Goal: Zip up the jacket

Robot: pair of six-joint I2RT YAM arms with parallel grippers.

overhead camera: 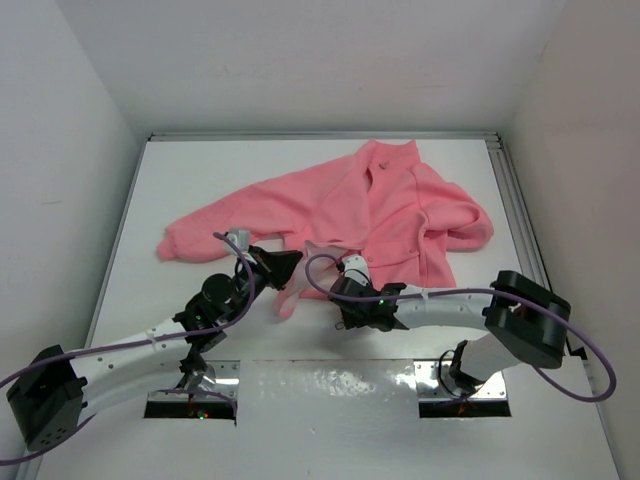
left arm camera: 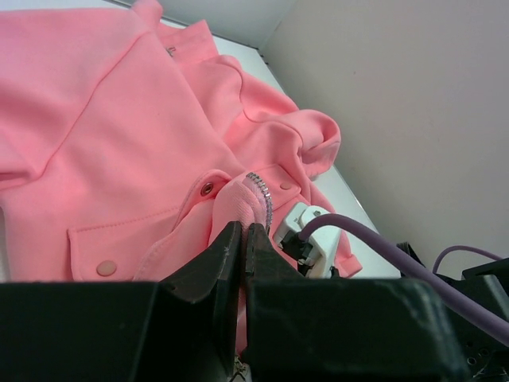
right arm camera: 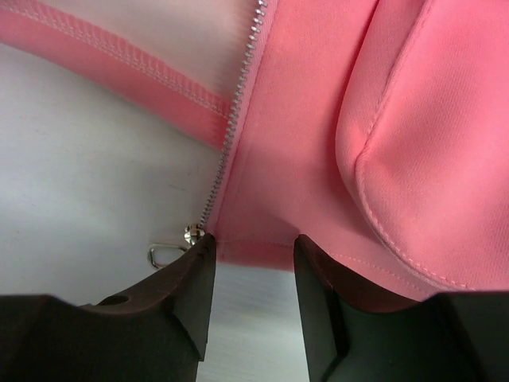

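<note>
The jacket [overhead camera: 380,205] is crumpled on the worktop [overhead camera: 200,170], slightly right of centre, front unzipped. My left tool [left arm camera: 242,235] is clamped tight on a fold of the front edge, right by the zipper teeth [left arm camera: 262,191]. My right tool [right arm camera: 253,247] is part open and gripping nothing, with its fingers straddling the hem next to the metal pull [right arm camera: 163,253].
</note>
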